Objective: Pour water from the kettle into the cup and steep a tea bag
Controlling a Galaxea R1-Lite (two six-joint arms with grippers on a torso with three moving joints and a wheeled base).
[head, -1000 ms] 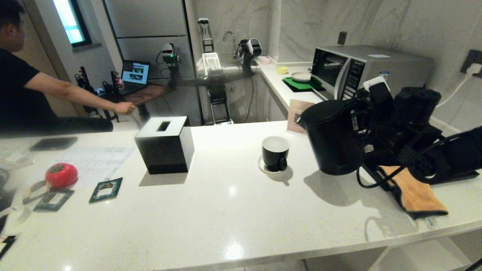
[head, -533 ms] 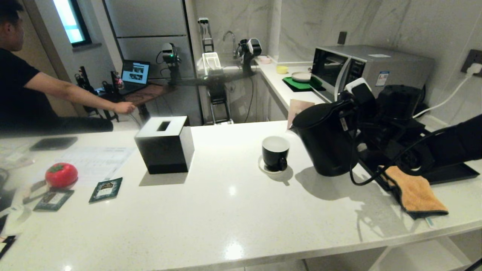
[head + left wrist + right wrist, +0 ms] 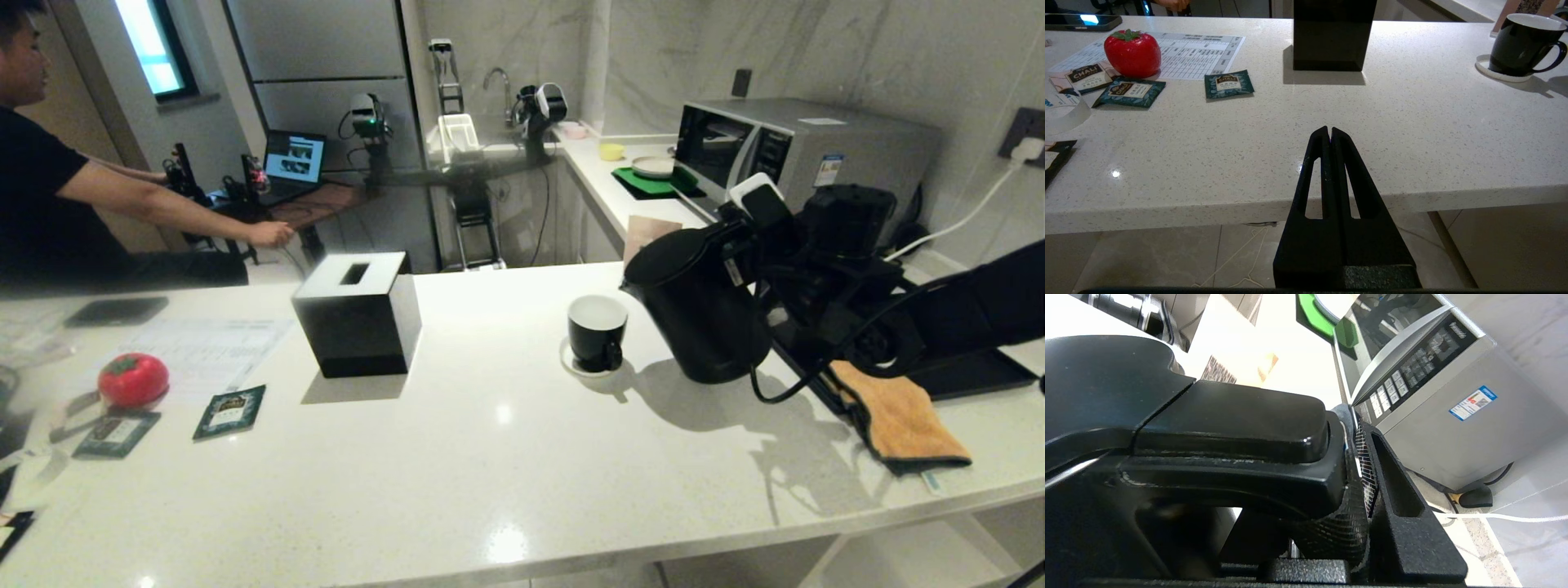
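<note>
Right pincer (image 3: 755, 245): my fingers are clamped on the handle of the kettle (image 3: 700, 314), one ribbed pad (image 3: 1367, 473) pressed against the handle's outer side; I hold it over the right part of the counter (image 3: 490, 457).
Kettle: tall, matte black, lid shut, leaning with its spout toward the cup (image 3: 597, 332); its base is in the air just right of the cup, clear of the counter.
Cup: black outside, white inside, upright on a small white saucer (image 3: 571, 363), handle turned toward me; nothing visible inside it.
Left pincer (image 3: 1329, 136): my fingers are pressed together with nothing between them, parked off the near counter edge.
Tea bags: one dark green sachet (image 3: 230, 411) lies flat on the left of the counter, another (image 3: 114, 433) near it beside a red tomato-shaped object (image 3: 133, 380).
Tissue box (image 3: 357, 314): black cube, well left of the cup.
Orange cloth (image 3: 898, 416): draped over the edge of a black tray (image 3: 980, 371) under my right arm.
Microwave (image 3: 784, 151): behind the kettle, against the wall.
Person (image 3: 49, 188): seated beyond the counter's far left, one arm stretched toward a laptop (image 3: 292, 163).
</note>
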